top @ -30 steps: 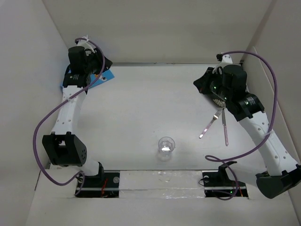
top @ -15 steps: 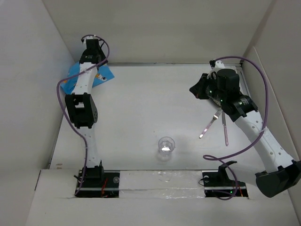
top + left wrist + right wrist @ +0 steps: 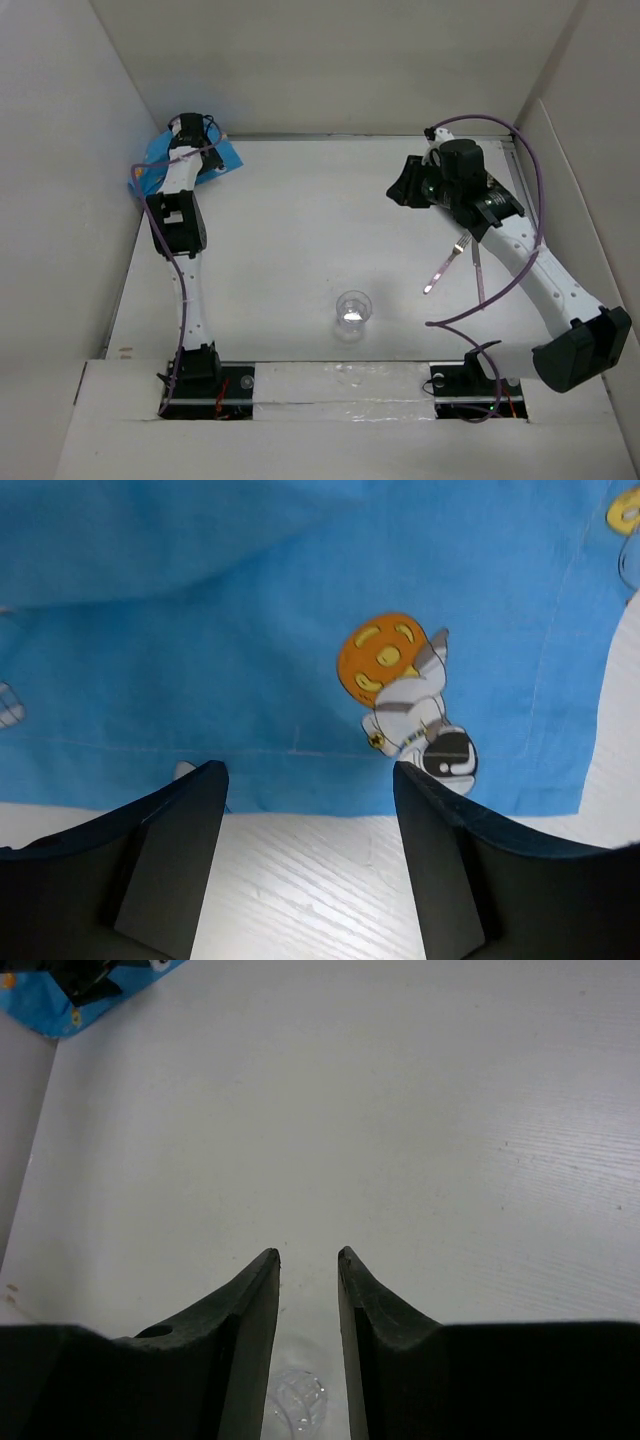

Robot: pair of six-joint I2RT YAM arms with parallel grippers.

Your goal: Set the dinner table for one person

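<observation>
Now, L arm has stretched to full reach: left gripper (image 3: 310,780), partly open, empty, hangs over blue mat (image 3: 300,630) hem at far-left corner of dinner table (image 3: 300,220). My right gripper (image 3: 308,1255), barely parted, empty, hangs above the table. I judge mat pickup next.

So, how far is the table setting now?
Little looks done. The blue cartoon-print mat lies in the far-left corner; the open left gripper hovers at its edge, not gripping. The right gripper is open and empty. The clear cup, fork and pink-handled utensil sit on the dinner table, not yet arranged.
</observation>
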